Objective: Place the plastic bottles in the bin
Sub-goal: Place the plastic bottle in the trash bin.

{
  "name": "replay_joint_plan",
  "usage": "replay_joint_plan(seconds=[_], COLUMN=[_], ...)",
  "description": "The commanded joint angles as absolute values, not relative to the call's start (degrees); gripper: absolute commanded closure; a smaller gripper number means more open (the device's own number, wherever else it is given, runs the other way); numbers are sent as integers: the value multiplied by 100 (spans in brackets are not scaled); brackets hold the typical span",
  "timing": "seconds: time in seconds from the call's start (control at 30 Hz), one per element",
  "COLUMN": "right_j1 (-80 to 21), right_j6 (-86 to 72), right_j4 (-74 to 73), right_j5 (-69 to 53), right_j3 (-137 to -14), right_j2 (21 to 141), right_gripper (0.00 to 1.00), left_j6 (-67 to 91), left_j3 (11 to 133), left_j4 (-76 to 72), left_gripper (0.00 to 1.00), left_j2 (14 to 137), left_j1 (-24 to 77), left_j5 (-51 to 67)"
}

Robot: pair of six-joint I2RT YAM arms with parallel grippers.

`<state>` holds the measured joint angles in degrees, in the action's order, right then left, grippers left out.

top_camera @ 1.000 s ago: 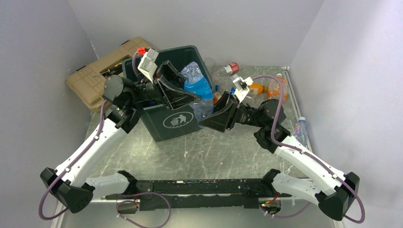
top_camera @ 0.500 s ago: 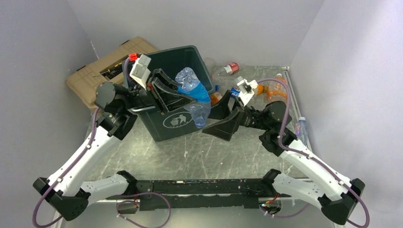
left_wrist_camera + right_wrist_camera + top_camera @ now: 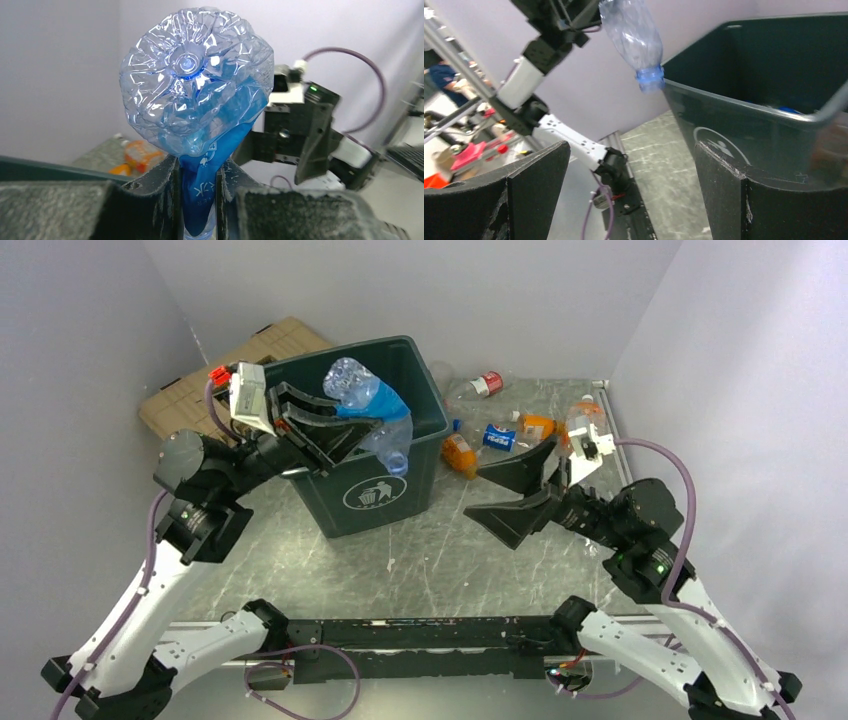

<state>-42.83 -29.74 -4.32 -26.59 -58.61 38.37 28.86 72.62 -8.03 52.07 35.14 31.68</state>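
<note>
I see my left tool (image 3: 335, 428) pinching a crumpled blue-labelled bottle (image 3: 362, 395), the green bin (image 3: 372, 502) just beneath it; right tool (image 3: 520, 492) spread, empty.

Plain pale lilac walls (image 3: 400, 290) enclose three sides; grey marble-patterned tabletop (image 3: 440, 560); soft even light.

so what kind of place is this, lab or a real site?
Looks like a lab test cell: plain grey walls box in a marble-patterned table, two robot arms are bolted at its near edge, and loose bottles and a bin look staged.
</note>
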Motion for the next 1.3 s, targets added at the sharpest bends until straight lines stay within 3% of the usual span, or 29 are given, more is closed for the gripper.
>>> replay_joint_plan(seconds=[0.0,0.27,0.43,0.8,1.27], right_j1=[-4289,-4289,-4289,-4289,-4289], right_j6=[-2367,-2102,-2154,-2726,-3494], right_j4=[-1217,-1775,-2092,-2239,-2037], right_j5=[-1760,-726,-417,1503,2347], right_j3=[-5876,-5453,-5224,-4278,-3316], right_j2=[3540,3251,3535,3582,3532], right_gripper=[0,0,0,1,0], left_j6=[2097,1177,583,70,1073], left_j3=[7740,8372,9198,10339,10384], left_j4=[121,667,1039,1613,1423], left_gripper=[100,100,100,100,100], left_j2=[5134,5385,6163,7446,7973], left_j1=[3507,3507,3507,3491,2364], left_j5=[1781,561,23,-1386,-528])
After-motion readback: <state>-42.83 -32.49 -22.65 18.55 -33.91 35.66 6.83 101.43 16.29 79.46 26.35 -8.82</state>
